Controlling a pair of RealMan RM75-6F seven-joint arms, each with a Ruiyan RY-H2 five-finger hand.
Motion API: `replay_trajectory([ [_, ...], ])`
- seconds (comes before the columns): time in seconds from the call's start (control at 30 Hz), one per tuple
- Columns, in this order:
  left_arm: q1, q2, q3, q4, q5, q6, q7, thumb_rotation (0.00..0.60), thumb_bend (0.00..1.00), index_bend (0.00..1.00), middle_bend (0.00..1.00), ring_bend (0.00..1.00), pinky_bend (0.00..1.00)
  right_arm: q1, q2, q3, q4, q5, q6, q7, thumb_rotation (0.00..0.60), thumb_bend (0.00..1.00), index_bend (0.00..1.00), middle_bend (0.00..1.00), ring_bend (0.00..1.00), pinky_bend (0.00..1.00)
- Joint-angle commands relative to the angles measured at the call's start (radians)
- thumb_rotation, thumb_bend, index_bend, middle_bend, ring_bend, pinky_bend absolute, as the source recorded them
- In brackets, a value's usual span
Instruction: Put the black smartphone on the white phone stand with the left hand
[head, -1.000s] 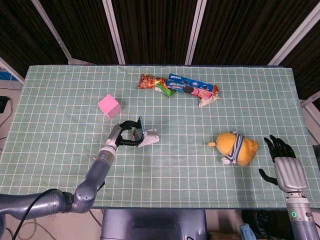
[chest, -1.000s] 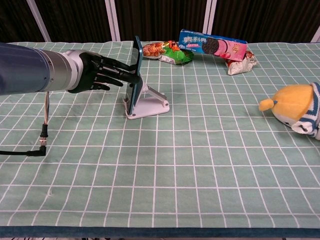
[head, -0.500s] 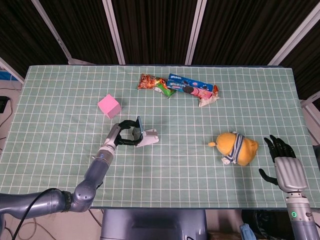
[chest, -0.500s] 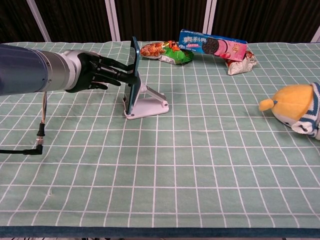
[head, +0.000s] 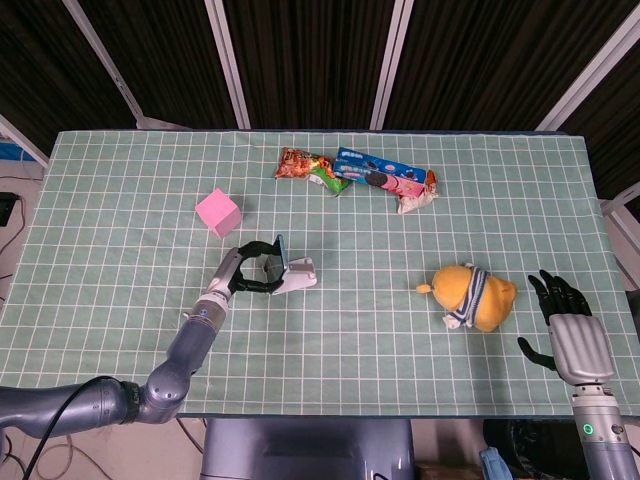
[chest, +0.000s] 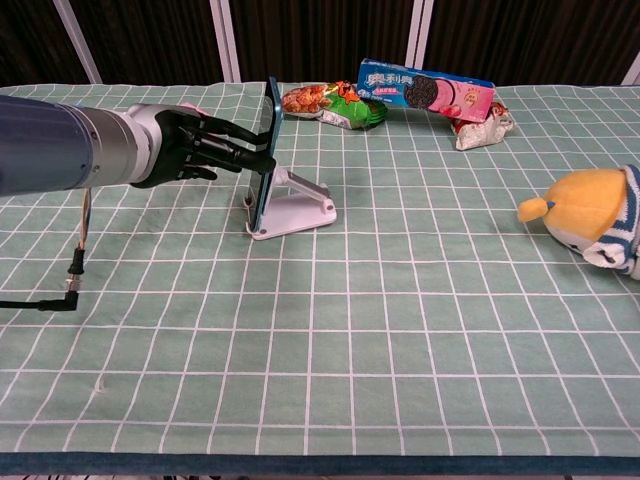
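Head view, left hand: the left hand (head: 237, 270) reaches in from the near left, its dark fingers closed on the black smartphone (head: 281, 258), one above and others against its left face.
Head view, smartphone: it stands on edge on the white phone stand (head: 299, 277), left of the table's middle, leaning toward the stand's sloped back.
Head view, right hand: the right hand (head: 563, 315) is over the table's near right corner, fingers spread and holding nothing.
Head view, other things: a pink cube (head: 218, 212) lies far-left of the stand; a snack bag (head: 305, 167) and a blue cookie pack (head: 380, 175) lie at the far middle; a yellow plush toy (head: 468, 295) lies on the right, near the right hand.
Chest view, left hand: the fingertips (chest: 255, 156) press the phone's left side, a thumb-like finger about halfway up its near edge.
Chest view, smartphone: nearly upright, its bottom edge in the stand's front lip, the stand's foot flat on the green checked tablecloth (chest: 400, 330).
Chest view, right hand: not shown here.
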Motion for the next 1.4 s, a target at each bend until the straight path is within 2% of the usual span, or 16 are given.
replay_trajectory([
  [0.03,-0.002,0.006,0.008,-0.001,-0.002,-0.013,0.003,0.6,0.47,0.29,0.27,0.06,0.0,0.0,0.0,0.0,0.0,0.0,0.0,0.0,0.6,0.37,0.0,0.0,0.0,0.14],
  [0.3,-0.009,0.018,0.026,-0.002,-0.006,-0.029,0.006,0.6,0.47,0.09,0.11,0.0,0.0,0.0,0.0,0.0,0.001,-0.001,0.001,0.0,0.6,0.37,0.0,0.0,0.0,0.14],
  [0.57,-0.012,0.034,0.035,-0.008,-0.004,-0.032,0.006,0.6,0.42,0.04,0.04,0.0,0.0,-0.001,0.0,0.0,0.001,-0.002,0.001,0.002,0.6,0.37,0.0,0.0,0.0,0.14],
  [0.7,-0.011,0.049,0.046,-0.02,0.004,-0.036,0.009,0.6,0.35,0.0,0.0,0.0,0.0,-0.001,-0.001,-0.001,0.002,-0.002,0.002,0.001,0.6,0.37,0.0,0.0,0.0,0.14],
  [0.9,0.01,0.096,0.079,-0.079,0.064,-0.02,0.024,0.6,0.22,0.0,0.0,0.0,0.0,-0.001,-0.001,-0.001,0.002,-0.003,0.003,0.001,0.6,0.37,0.0,0.0,0.0,0.14],
  [1.0,0.032,0.133,0.107,-0.126,0.129,0.017,0.043,0.6,0.21,0.0,0.0,0.0,0.0,-0.001,-0.001,-0.001,0.003,-0.004,0.004,0.0,0.6,0.37,0.0,0.0,0.0,0.14],
  [1.2,0.103,0.204,0.208,-0.235,0.325,0.188,0.125,0.6,0.21,0.0,0.0,0.0,0.0,-0.003,-0.002,-0.001,0.003,-0.006,0.007,-0.001,0.6,0.37,0.0,0.0,0.0,0.14],
  [1.3,0.154,0.234,0.262,-0.277,0.447,0.287,0.152,0.6,0.21,0.0,0.0,0.0,0.0,-0.003,-0.002,-0.002,0.003,-0.007,0.008,0.0,0.6,0.37,0.0,0.0,0.0,0.14],
  [1.4,0.221,0.268,0.356,-0.279,0.635,0.407,0.203,0.6,0.21,0.0,0.0,0.0,0.0,-0.004,-0.002,-0.002,0.003,-0.009,0.009,0.0,0.6,0.37,0.0,0.0,0.0,0.14],
])
